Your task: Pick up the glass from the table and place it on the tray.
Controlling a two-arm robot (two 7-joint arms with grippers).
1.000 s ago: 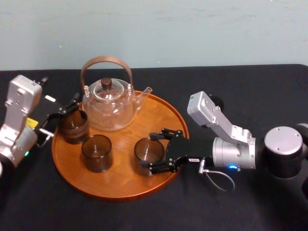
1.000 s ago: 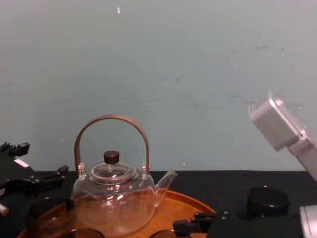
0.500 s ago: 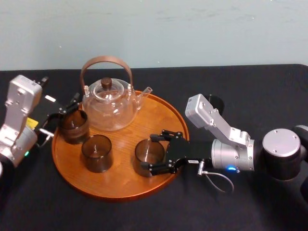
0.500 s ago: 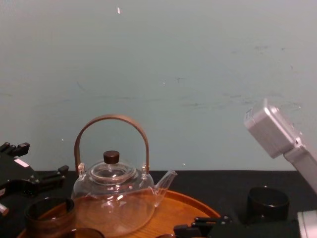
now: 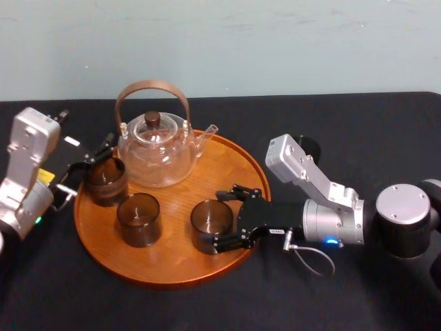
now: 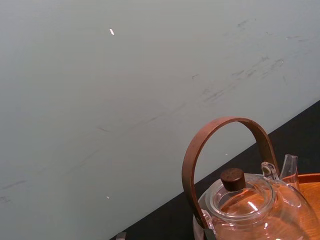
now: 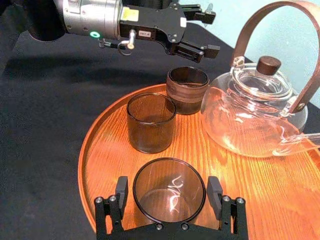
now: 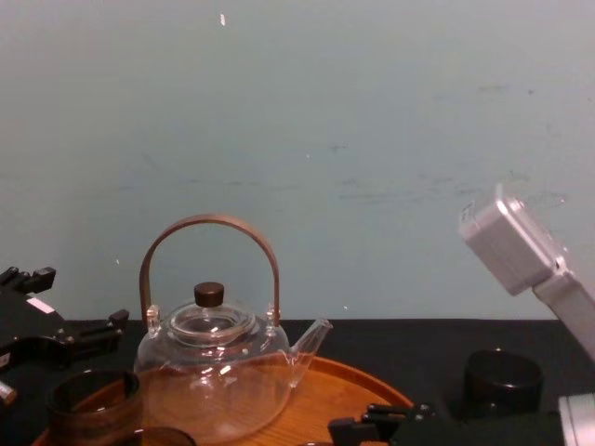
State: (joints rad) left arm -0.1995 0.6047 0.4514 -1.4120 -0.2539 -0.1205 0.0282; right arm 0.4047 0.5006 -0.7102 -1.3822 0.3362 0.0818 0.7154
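Observation:
The smoky brown glass (image 5: 211,219) (image 7: 169,192) stands upright on the round wooden tray (image 5: 172,265) (image 7: 100,150), near its right rim. My right gripper (image 5: 214,219) (image 7: 169,191) is open around it. One finger (image 7: 121,191) stands a little off the glass wall, and the other finger (image 7: 215,190) sits right beside it. My left gripper (image 5: 95,165) (image 7: 209,32) hangs open at the tray's left edge, just above a banded dark cup (image 5: 105,181) (image 7: 187,90), with nothing between its fingers.
A clear glass teapot (image 5: 155,148) (image 8: 212,372) with a brown hoop handle stands at the back of the tray. Another brown glass (image 5: 138,218) (image 7: 151,122) stands left of the one at my right gripper. A dark round thing (image 5: 310,146) (image 8: 502,379) sits on the black table (image 5: 386,124).
My right gripper's fingers have spread apart and let go of the glass, which now rests on the tray. The left arm has not moved.

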